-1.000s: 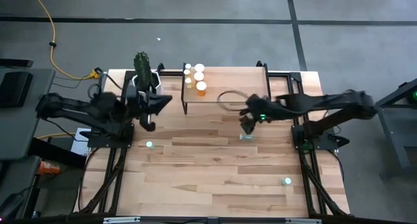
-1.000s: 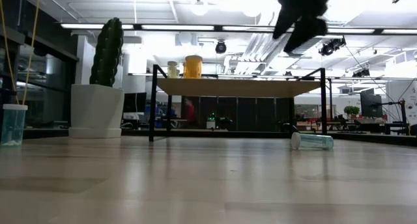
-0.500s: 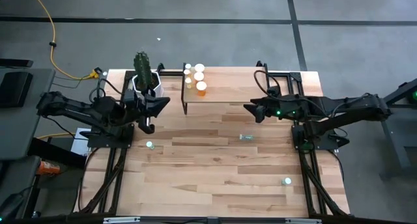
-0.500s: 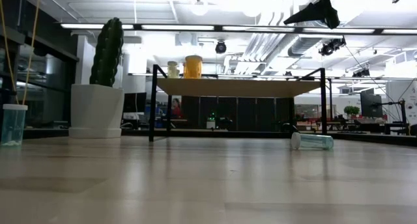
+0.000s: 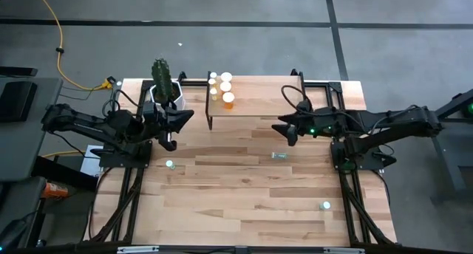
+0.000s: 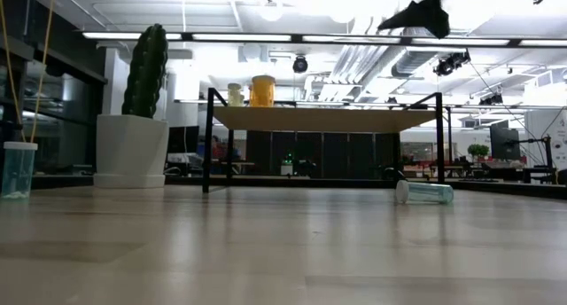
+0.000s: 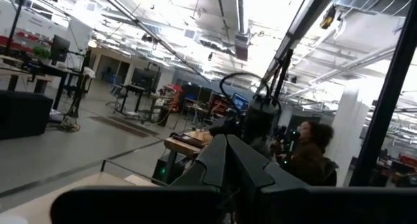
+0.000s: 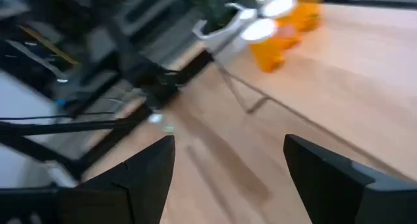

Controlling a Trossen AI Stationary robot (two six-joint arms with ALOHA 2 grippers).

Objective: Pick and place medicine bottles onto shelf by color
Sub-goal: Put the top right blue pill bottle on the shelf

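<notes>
Several medicine bottles with white caps, orange and yellowish, stand on the left end of the shelf (image 5: 255, 100), and two of them (image 6: 262, 90) show in the low view. A pale green bottle (image 5: 278, 156) lies on its side on the table (image 6: 423, 192). Two more pale green bottles (image 5: 170, 164) (image 5: 325, 205) stand upright on the table. My right gripper (image 5: 284, 128) hangs open and high, between the shelf and the lying bottle, with nothing between its fingers (image 8: 228, 178). My left gripper (image 5: 185, 115) is shut and empty (image 7: 228, 160), raised beside the cactus.
A tall cactus (image 5: 161, 75) in a white pot (image 6: 130, 150) stands at the far left corner, just left of the shelf. The shelf's thin black legs (image 6: 209, 141) stand on the table. Bare wood stretches across the table's middle and near side (image 5: 244, 202).
My right gripper has risen from just above the lying pale green bottle, tipping from pointing down to nearly level. It has stayed open. The bottle lies where it was.
</notes>
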